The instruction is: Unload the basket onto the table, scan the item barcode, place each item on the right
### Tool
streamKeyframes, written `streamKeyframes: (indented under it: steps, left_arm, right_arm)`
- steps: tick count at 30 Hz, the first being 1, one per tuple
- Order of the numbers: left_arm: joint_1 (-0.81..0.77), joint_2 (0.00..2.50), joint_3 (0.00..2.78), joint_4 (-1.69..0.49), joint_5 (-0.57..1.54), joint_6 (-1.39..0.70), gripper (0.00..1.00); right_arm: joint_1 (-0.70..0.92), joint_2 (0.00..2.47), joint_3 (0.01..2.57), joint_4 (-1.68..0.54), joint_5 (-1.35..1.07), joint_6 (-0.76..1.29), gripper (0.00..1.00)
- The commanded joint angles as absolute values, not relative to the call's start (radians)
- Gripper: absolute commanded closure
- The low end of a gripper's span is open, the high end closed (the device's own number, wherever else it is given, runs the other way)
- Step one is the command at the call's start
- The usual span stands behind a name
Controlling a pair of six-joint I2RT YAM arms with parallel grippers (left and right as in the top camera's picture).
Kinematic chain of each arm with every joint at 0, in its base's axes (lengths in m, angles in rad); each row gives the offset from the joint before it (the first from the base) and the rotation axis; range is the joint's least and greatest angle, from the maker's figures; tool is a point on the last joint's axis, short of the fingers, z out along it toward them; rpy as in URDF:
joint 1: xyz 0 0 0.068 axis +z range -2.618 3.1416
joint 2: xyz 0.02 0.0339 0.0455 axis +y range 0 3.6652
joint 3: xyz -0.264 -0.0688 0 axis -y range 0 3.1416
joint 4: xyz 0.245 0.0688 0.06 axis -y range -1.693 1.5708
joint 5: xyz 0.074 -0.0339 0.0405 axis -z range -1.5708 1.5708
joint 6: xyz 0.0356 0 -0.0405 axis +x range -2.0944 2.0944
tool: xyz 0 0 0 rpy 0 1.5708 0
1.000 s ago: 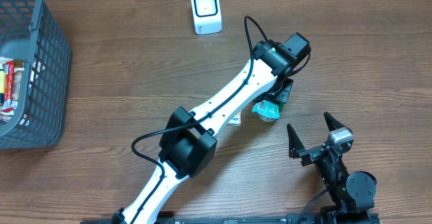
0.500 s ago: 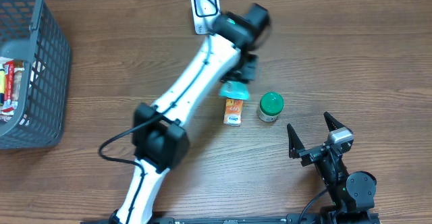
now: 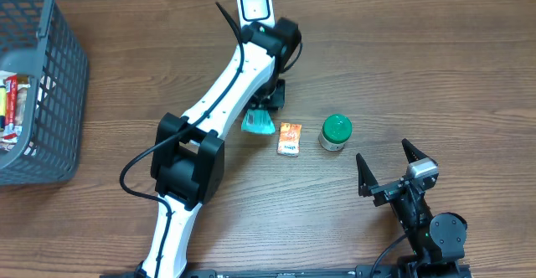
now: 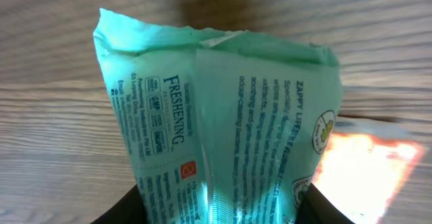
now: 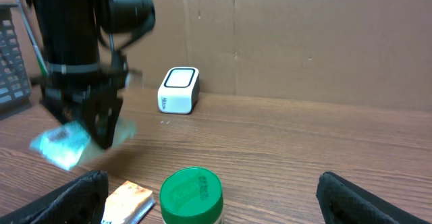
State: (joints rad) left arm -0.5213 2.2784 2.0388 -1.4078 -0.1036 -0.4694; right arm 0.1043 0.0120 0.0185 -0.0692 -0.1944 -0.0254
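1. Black and spread wide, the right pincer (image 3: 382, 149) sits nearest the robot's base at the right front of the wooden bench (image 3: 435, 69), with nothing between its fingers.
2. Just beyond it a small jar (image 3: 336, 131) with a green lid stands upright on the bench, apart from the right pincer.
3. An orange box (image 3: 290, 138) lies flat just to the left of the jar, near it but not touching.
4. Left of the box is the teal packet (image 3: 258, 124), the item to be scanned. The right wrist view shows it blurred and hanging clear of the bench surface.
5. The left pincer (image 3: 268, 104) is pinching the packet from above, at the end of the white arm that reaches diagonally across the bench.
6. In the left wrist view the packet fills most of the frame, its lower end between the dark fingers. Its crimped top edge points away, a centre seam runs down it, and small print including the word "FRESHENING" faces the camera.
7. A white scanner (image 3: 255, 8) stands at the far edge of the bench, beyond the left pincer and the packet and well apart from the packet.
8. A grey mesh basket (image 3: 59, 102) sits at the far left corner, holding a few colourful things too small to name.
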Motion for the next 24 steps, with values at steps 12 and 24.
streamKeyframes:
  steps: [12,24]
  left_arm:
    - [-0.55,2.256,1.79,-1.247,-0.037,-0.487,0.61]
    - [-0.627,2.256,1.79,-1.225,-0.025,-0.487,0.59]
  right_arm:
    - [0.098,0.004,0.008,-0.065,-0.184,-0.019,0.0]
    - [0.098,0.004,0.008,-0.065,-0.184,-0.019,0.0]
